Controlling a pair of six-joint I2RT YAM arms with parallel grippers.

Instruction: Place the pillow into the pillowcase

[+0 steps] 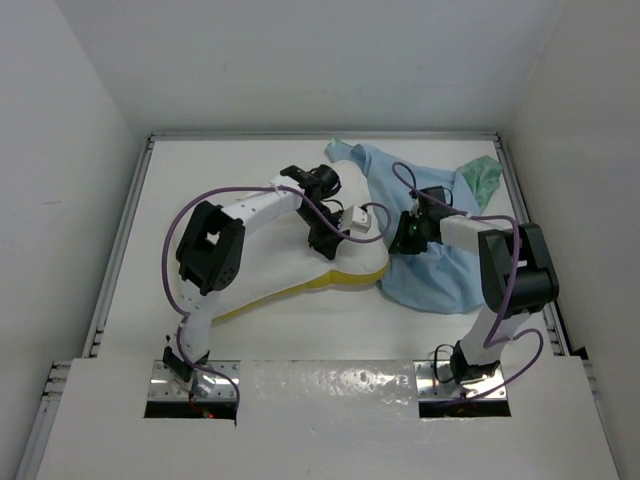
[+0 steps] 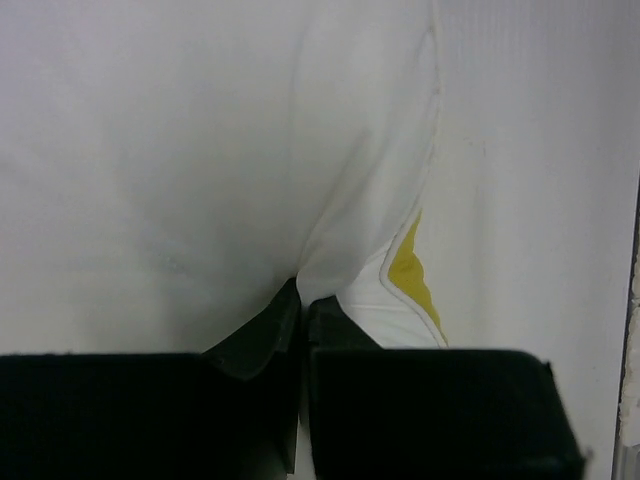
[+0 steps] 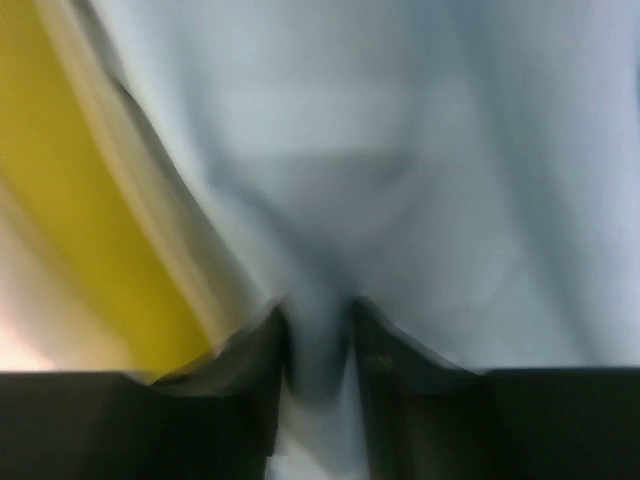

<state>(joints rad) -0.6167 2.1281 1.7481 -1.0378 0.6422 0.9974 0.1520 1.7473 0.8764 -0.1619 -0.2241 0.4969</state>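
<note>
left gripper (image 2: 302, 292) is clamped on pillow (image 2: 200, 150) edge | right gripper (image 3: 318, 325): pillowcase (image 3: 420, 170) fold is seen between narrow jaws; hold cannot be told

This is a robotics lab cell, by the look of it. A white table (image 1: 200, 180) is boxed in by bare white panels (image 1: 60, 170) at nine, twelve and three o'clock. The left arm (image 1: 212, 248) and right arm (image 1: 515, 265) are bolted to a metal plate (image 1: 330, 385) at six (purple cables (image 1: 166, 255) looping loose).
</note>
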